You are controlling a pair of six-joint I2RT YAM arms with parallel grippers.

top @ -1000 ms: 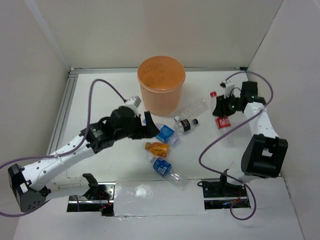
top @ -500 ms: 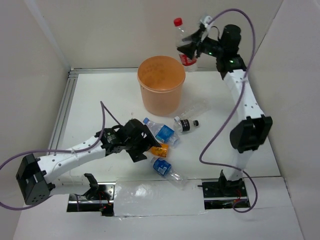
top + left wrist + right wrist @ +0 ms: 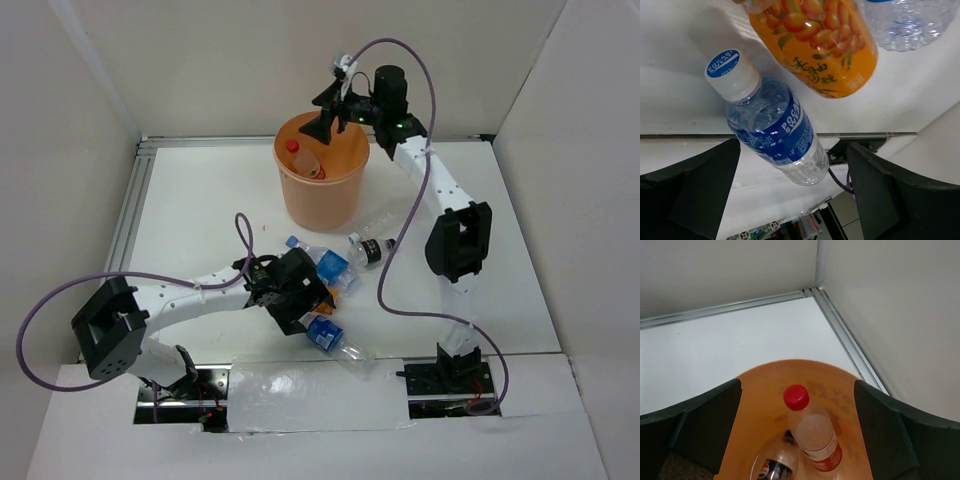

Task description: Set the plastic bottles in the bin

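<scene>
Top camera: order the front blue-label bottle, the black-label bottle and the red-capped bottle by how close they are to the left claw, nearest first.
Measured from the left claw:
1. The front blue-label bottle, right by the claw at the near edge.
2. The black-label bottle, mid-table, off to the right.
3. The red-capped bottle, inside the bin at the back.

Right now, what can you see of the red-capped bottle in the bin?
The red-capped bottle is clear plastic, seemingly empty, with a red screw cap and a red label band around its lower body. It sits inside the bin, cap end up and tilted. A second bottle with a dark label lies close beside its lower end; contact between them cannot be told. The right gripper hangs open above, not touching it.
</scene>
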